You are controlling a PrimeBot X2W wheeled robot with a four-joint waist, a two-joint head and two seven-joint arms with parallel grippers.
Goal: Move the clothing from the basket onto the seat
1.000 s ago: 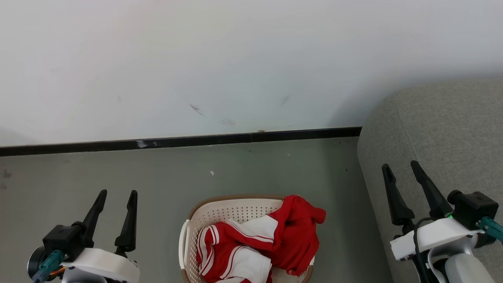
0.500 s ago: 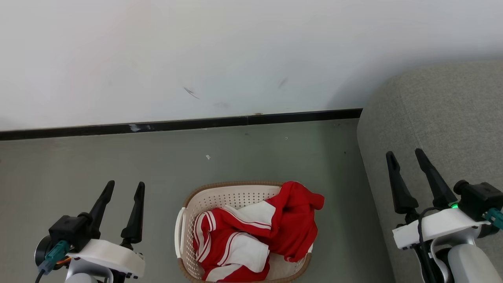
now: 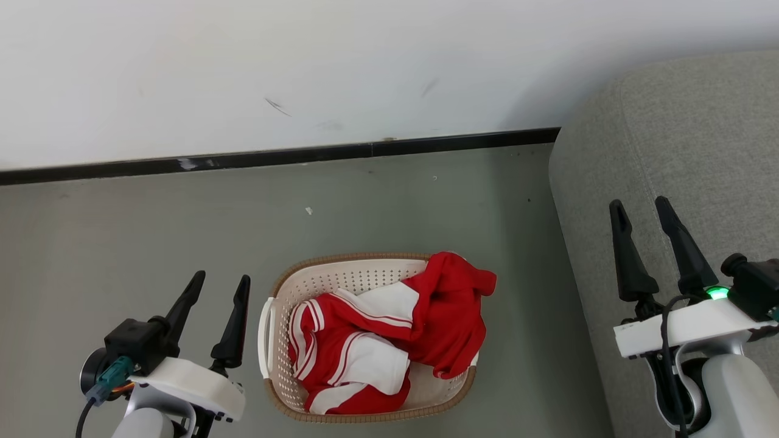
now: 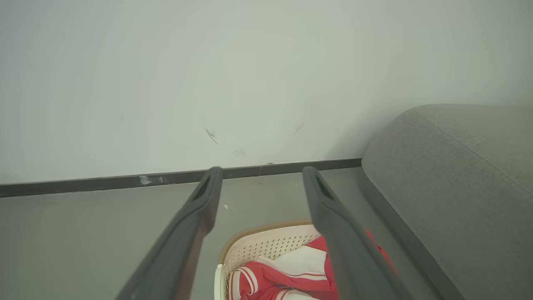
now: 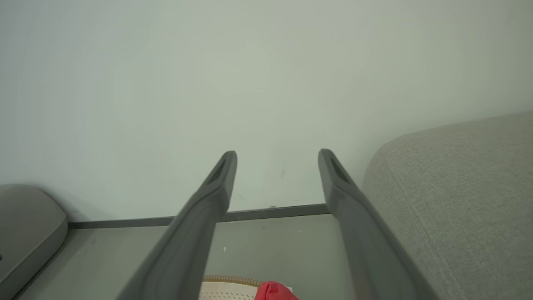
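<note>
The cream basket (image 3: pixel 277 292) with a brown rim stands on the grey floor in the middle of the head view. Red clothing (image 3: pixel 389 331) with white panels and striped trim fills it, one red fold hanging over its right rim. The grey seat (image 3: pixel 688 152) rises at the right. My left gripper (image 3: pixel 222 278) stands open left of the basket, with nothing between its fingers. My right gripper (image 3: pixel 639 202) is open over the seat's left edge, also empty. The left wrist view shows the basket (image 4: pixel 266 246), the clothing (image 4: pixel 287 275) and the seat (image 4: pixel 458 166) beyond the left gripper (image 4: pixel 260 168). The right gripper (image 5: pixel 277 152) points toward the wall.
A white wall with a dark skirting board (image 3: pixel 274 157) runs behind the basket. Bare grey floor (image 3: pixel 122 231) lies to the left and behind it. In the right wrist view another grey cushioned piece (image 5: pixel 25 225) sits at the far left.
The head camera has tilted down, so the basket, skirting and seat sit higher in view and the whole basket shows. Both grippers stay open.
</note>
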